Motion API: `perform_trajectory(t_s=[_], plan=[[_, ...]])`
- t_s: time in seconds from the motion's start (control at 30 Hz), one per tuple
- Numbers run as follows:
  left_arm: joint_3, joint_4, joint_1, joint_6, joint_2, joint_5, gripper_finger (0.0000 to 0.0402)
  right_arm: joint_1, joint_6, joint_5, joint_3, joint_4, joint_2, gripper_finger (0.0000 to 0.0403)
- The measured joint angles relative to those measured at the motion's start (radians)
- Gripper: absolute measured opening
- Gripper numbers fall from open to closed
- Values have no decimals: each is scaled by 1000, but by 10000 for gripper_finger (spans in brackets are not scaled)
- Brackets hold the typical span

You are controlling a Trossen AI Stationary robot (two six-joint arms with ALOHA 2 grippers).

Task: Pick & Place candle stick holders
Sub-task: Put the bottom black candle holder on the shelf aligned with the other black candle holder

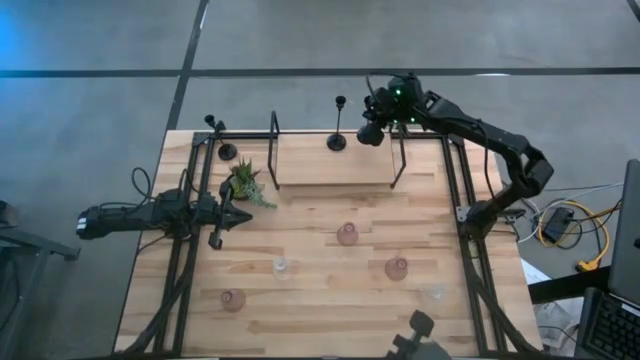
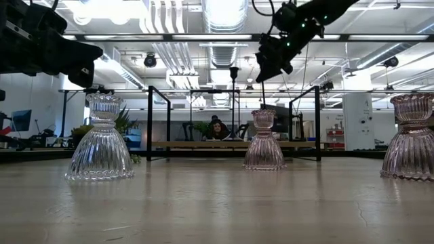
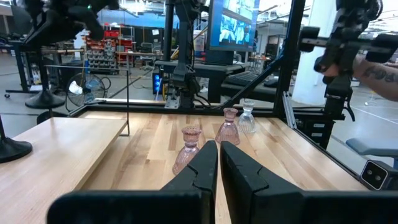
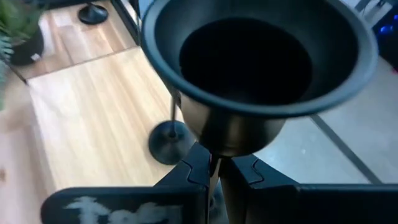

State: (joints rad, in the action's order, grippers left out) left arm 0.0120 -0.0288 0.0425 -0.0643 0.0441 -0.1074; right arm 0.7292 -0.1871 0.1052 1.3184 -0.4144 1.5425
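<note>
Right tool (image 1: 372,131) is gripping an upright black holder (image 4: 249,68) by its stem above the worktop's (image 1: 330,290) far edge, beside another holder (image 1: 337,140); left tool (image 1: 232,216), closed, is waiting.

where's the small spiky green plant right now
In the high view the small spiky green plant sits at the table's far left, just beyond the left gripper and near the raised wooden shelf's left leg.

Wood table (image 1: 320,300): glass holders (image 1: 347,234) (pink, clear), plant (image 1: 244,183), black holders (image 1: 337,141).
</note>
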Motion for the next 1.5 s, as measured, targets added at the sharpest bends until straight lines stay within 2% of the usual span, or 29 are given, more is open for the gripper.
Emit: perform_trajectory(t_s=[0.43, 0.7, 0.87, 1.33, 1.5], plan=[[0, 0, 0, 0, 0, 0, 23, 43, 29, 55, -51, 149, 77, 11], [0, 0, 0, 0, 0, 0, 23, 73, 92, 56, -248, 360, 29, 11], [0, 0, 0, 0, 0, 0, 23, 71, 109, 74, -303, 442, 21, 11], [0, 0, 0, 0, 0, 0, 23, 72, 102, 82, -197, 337, 20, 11], [0, 0, 0, 0, 0, 0, 23, 70, 105, 79, -203, 314, 20, 11]])
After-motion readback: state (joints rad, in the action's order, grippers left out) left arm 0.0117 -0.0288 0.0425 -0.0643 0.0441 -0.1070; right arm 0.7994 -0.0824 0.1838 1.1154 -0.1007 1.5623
